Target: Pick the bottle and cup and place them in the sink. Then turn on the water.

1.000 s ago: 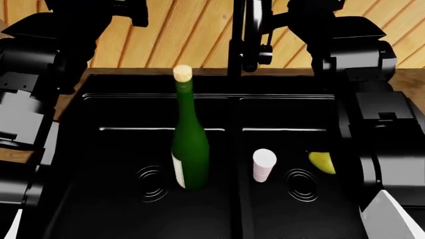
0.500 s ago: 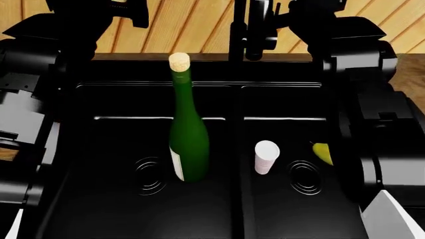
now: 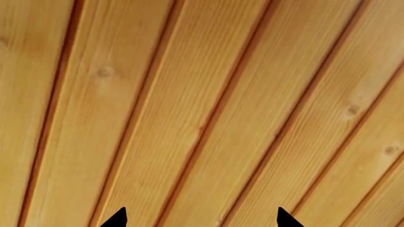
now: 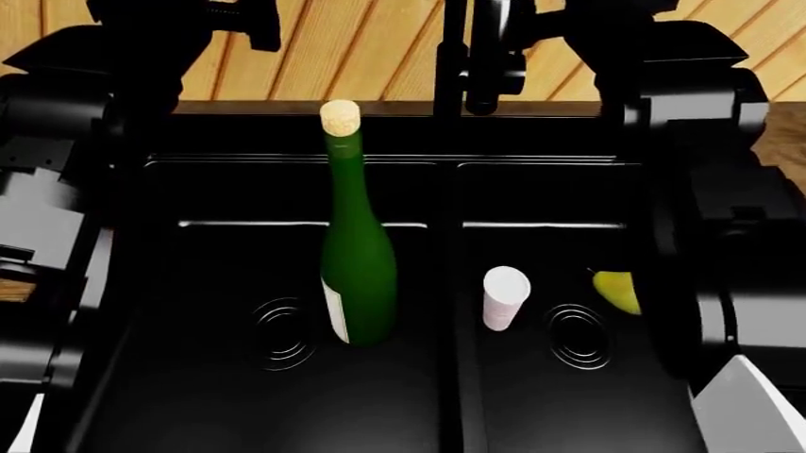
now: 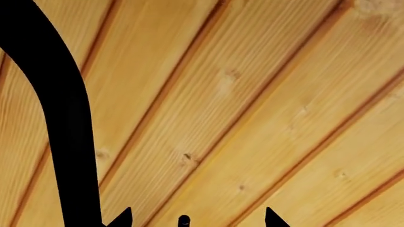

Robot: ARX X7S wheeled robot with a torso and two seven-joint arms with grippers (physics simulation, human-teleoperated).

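Note:
The dark-green bottle (image 4: 357, 255) stands upright in the left basin of the black sink (image 4: 444, 245). The small white cup (image 4: 505, 297) stands upright in the right basin, beside its drain. Both arms are raised at the back wall. My left gripper (image 3: 200, 220) is open, facing bare wood planks. My right gripper (image 5: 197, 218) is open too, with the faucet's curved black neck (image 5: 63, 118) beside one fingertip and a small black tip (image 5: 183, 220) between the fingers. In the head view the right gripper (image 4: 511, 33) hangs by the faucet (image 4: 450, 57). No water shows at the spout.
A yellow-green pear-like fruit (image 4: 616, 291) lies in the right basin near my right arm. The wood-plank wall (image 4: 365, 47) rises behind the sink. My bulky black arm links (image 4: 51, 217) flank both sides of the basins.
The head view has shifted, so the sink now sits slightly higher in frame. My right arm has moved slightly up beside the faucet. Bottle and cup have stayed put.

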